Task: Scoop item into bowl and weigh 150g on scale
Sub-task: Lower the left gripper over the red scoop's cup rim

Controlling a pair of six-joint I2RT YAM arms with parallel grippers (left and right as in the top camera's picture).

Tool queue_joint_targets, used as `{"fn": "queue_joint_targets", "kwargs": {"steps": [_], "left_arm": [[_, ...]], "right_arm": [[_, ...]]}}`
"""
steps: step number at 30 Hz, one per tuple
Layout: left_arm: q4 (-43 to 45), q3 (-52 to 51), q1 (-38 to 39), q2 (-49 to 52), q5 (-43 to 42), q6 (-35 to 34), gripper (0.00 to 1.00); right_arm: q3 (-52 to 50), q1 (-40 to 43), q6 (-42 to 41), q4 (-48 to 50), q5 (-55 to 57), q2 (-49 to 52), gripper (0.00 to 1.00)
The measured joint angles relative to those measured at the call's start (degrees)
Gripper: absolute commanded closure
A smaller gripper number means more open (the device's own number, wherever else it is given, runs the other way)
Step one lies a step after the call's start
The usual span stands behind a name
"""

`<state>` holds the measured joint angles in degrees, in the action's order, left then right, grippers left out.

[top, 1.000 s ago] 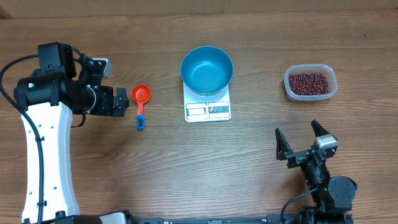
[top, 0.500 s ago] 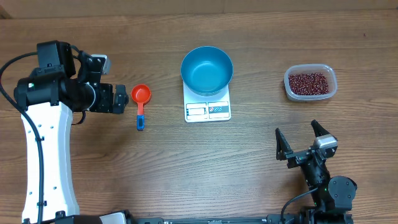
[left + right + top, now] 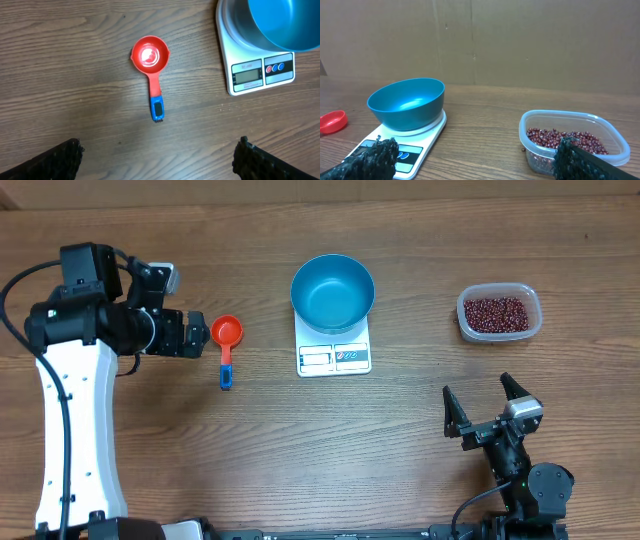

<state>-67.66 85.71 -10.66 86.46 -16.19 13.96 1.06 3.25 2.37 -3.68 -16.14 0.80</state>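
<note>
Beans [image 3: 497, 312] fill a clear tub [image 3: 535, 320] well right of the scale [image 3: 334, 358], which carries the blue bowl [image 3: 333, 292]. Left of the scale, the left tool [image 3: 197, 338] hovers released, just beside a red scoop [image 3: 226, 340]. The right tool [image 3: 476, 387], also released and empty, sits right of the scale toward the robot.

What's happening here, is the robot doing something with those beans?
It is set up to scoop beans and weigh them, but nothing is held yet. The left gripper hovers open above a red scoop lying on the table, not touching it. The blue bowl sits empty on the white scale. The beans are all in a clear tub off to the right. The right gripper is open too, near the table's front edge and apart from everything.
</note>
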Motion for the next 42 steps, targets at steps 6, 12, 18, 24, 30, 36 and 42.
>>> {"fn": "queue_joint_targets", "kwargs": {"steps": [6,12,18,24,30,36,42], "left_arm": [[0.9,0.1,0.0,4.5,0.2,-0.3,0.01],[2.5,0.1,0.0,10.3,0.5,-1.6,0.00],[3.1,0.1,0.0,14.7,0.7,-2.0,0.01],[4.3,0.1,0.0,16.0,2.1,-2.8,0.00],[5.2,0.1,0.0,16.0,4.0,-4.7,0.00],[5.4,0.1,0.0,16.0,5.3,-5.5,0.01],[6.7,0.1,0.0,16.0,5.7,-6.6,0.00]], "right_arm": [[0.0,0.0,0.0,0.0,0.0,0.0,0.00],[0.0,0.0,0.0,0.0,0.0,0.0,0.00],[0.0,0.0,0.0,0.0,0.0,0.0,0.00],[0.0,0.0,0.0,0.0,0.0,0.0,0.00],[0.0,0.0,0.0,0.0,0.0,0.0,0.00],[0.0,0.0,0.0,0.0,0.0,0.0,0.00],[0.0,0.0,0.0,0.0,0.0,0.0,0.00]]}}
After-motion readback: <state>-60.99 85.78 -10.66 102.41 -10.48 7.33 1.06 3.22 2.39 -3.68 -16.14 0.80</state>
